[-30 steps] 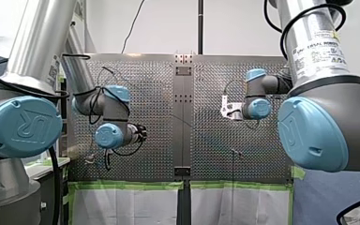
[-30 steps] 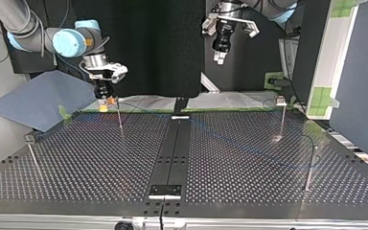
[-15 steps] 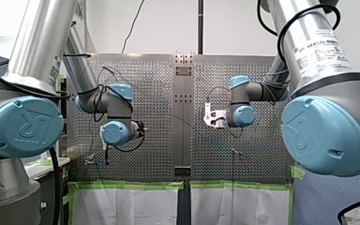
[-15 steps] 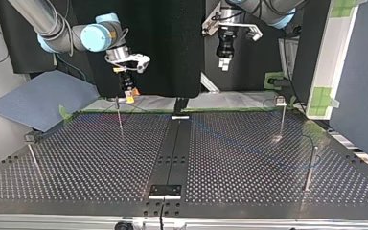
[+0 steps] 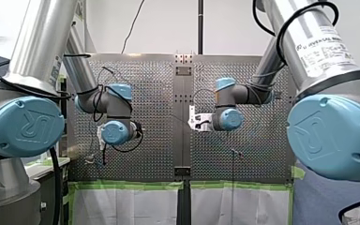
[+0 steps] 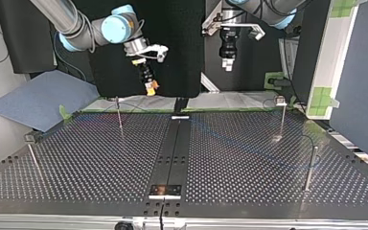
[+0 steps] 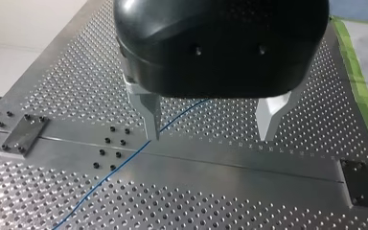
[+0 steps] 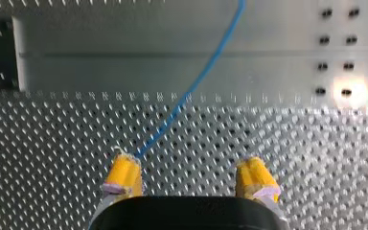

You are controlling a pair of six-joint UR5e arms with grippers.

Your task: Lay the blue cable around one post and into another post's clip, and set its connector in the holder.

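- Worktop (image 6: 91, 167): a perforated plate. In the top view a smooth centre strip (image 6: 172, 153) runs from 6 o'clock toward 12 o'clock.
- 8 o'clock post (image 6: 32, 160) and 4 o'clock post (image 6: 311, 167): both are thin and upright. They stand nearest the top-view camera, one on each side of the centre strip and well apart.
- Blue cable (image 7: 124, 163): it lies flat and loose on the worktop and crosses the centre strip on a diagonal. In the left wrist view it passes below the tip of one finger.
- 11 o'clock post (image 6: 119, 117) and 2 o'clock post (image 6: 281, 117): both stand upright near the worktop's far edge. The 2 o'clock post carries a small pale head.
- My right gripper (image 6: 150, 88): it hangs tilted in the air at 11 o'clock in the top view, beyond the 11 o'clock post and well above the worktop.
- Yellow pads (image 8: 123, 173): they stand wide apart with nothing between them. In the right wrist view the cable runs from ahead of the gripper in toward one pad, and I cannot tell whether it touches.
- My left gripper (image 6: 227, 65): it sits between 12 and 1 o'clock in the top view, pointing straight down, well above the worktop.
- Metal fingers (image 7: 149, 112): they are spread wide and hold nothing.
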